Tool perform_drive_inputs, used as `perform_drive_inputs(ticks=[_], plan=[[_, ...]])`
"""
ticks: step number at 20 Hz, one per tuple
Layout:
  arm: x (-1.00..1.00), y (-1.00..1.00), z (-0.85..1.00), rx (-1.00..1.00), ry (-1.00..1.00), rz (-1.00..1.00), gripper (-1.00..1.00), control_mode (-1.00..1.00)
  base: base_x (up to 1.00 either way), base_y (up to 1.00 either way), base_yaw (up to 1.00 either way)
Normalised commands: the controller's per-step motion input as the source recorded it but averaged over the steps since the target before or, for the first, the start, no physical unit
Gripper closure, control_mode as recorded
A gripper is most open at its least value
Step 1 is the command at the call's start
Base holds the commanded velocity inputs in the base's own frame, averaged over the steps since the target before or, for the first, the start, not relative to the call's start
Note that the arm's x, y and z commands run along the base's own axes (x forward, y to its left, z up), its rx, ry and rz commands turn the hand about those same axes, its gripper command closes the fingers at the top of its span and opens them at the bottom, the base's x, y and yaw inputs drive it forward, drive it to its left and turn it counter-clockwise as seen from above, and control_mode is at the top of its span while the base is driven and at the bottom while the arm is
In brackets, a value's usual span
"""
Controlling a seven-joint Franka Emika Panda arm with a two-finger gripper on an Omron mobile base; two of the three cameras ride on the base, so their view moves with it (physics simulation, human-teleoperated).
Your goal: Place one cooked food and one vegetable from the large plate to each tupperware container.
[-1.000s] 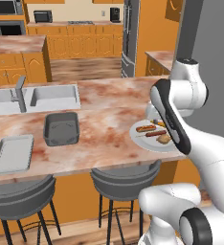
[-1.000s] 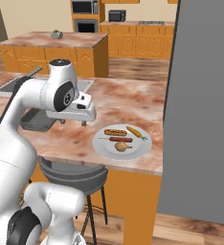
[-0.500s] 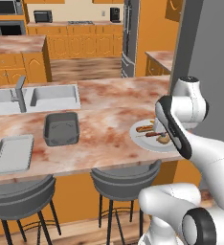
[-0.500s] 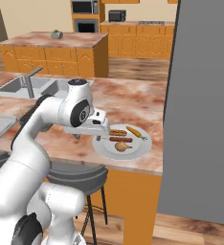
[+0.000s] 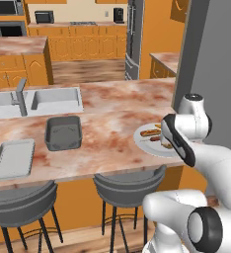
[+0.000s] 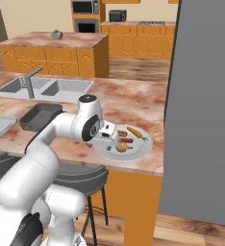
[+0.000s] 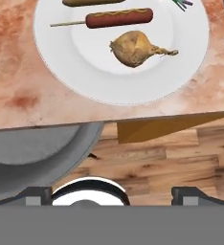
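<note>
A: Containers first. What's in them?
B: Deep dark-grey rectangular tub (image 5: 63,133) has nothing in it, and neither does the shallow light-grey flat tray (image 5: 13,158). Tub sits just in front of the steel double sink (image 5: 36,101); tray sits left of it near the counter's front edge.

A: And the food?
B: All on the round white large plate (image 7: 85,88), at the right end of the counter near its front edge, well apart from the tub. In the hand view: a brown onion with a dry stem, a corn dog on a stick with a mustard line (image 7: 111,19), and part of a second sausage-like item (image 7: 92,2) at the top edge. An orange carrot with green top (image 6: 134,132) lies on the far side in the right base view.

A: Gripper?
B: Two-finger gripper (image 6: 109,137) is at the plate's left rim in the right base view. Just the dark fingertips (image 7: 35,194) show at the bottom corners of the hand view, spread wide, nothing between them.

A: Surface, room?
B: Pinkish-brown marbled stone counter (image 5: 107,123), grey faucet (image 5: 19,94) at the sink, two grey round bar stools (image 5: 125,180) under the front edge. Orange wood cabinets (image 5: 83,49), wood floor, black microwave (image 5: 43,16), a tall flat grey wall panel (image 6: 201,105) on the right.
</note>
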Motion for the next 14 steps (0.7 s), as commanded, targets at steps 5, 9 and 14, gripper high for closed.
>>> perform_drive_inputs(ticks=[5, 9, 14], plan=[[0.57, -0.38, -0.26, 0.0, 0.04, -0.04, -1.0, -1.0, 0.0, 0.0, 0.0], [0.53, -0.23, -0.31, 0.0, 0.02, 0.0, -1.0, -1.0, 0.0, 0.0, 0.0], [0.49, -0.08, -0.33, 0.0, 0.02, 0.0, -1.0, -1.0, 0.0, 0.0, 0.0]])
